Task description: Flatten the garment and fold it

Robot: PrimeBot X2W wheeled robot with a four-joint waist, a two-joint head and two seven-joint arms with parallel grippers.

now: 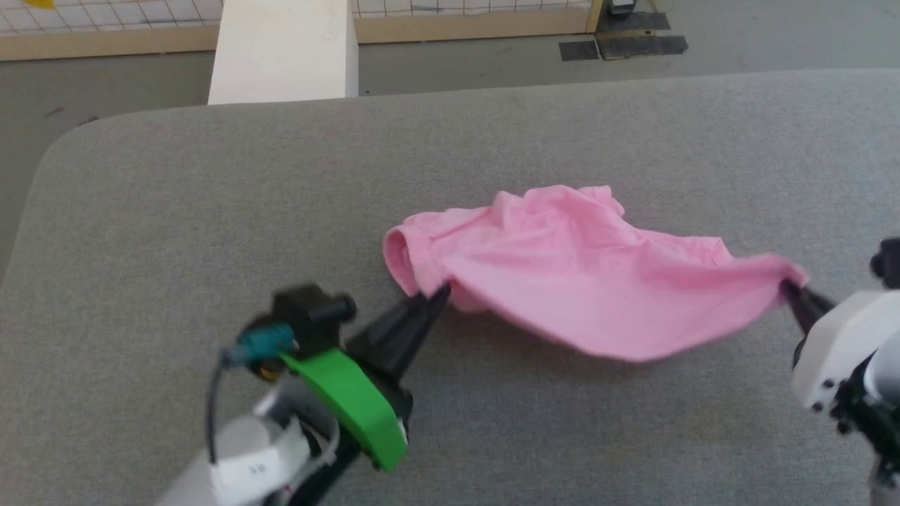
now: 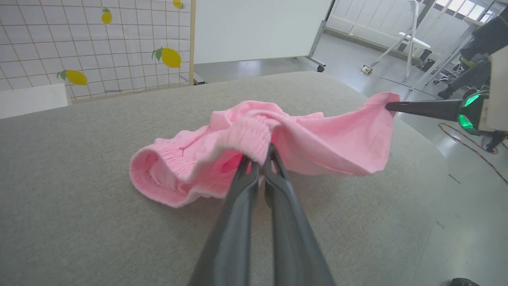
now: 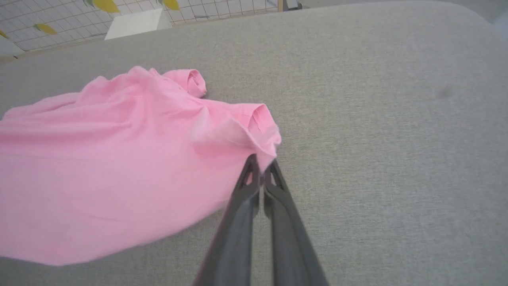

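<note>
The thin light pink shorts (image 1: 583, 274) stretch across the grey fabric tabletop (image 1: 176, 211), centre toward 3 o'clock. At 7 o'clock the left tool (image 1: 444, 288) clenches the gathered waistband; at 3 o'clock the right tool (image 1: 786, 284) pinches the opposite edge.

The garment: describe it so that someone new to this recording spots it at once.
A wide grey fabric-covered surface spans the head view. Right of its middle, the garment is stretched between the left tool, shut on its gathered waistband, and the right tool, shut on the opposite edge. Its light pink, crumpled cloth stands out against the plain grey.
</note>
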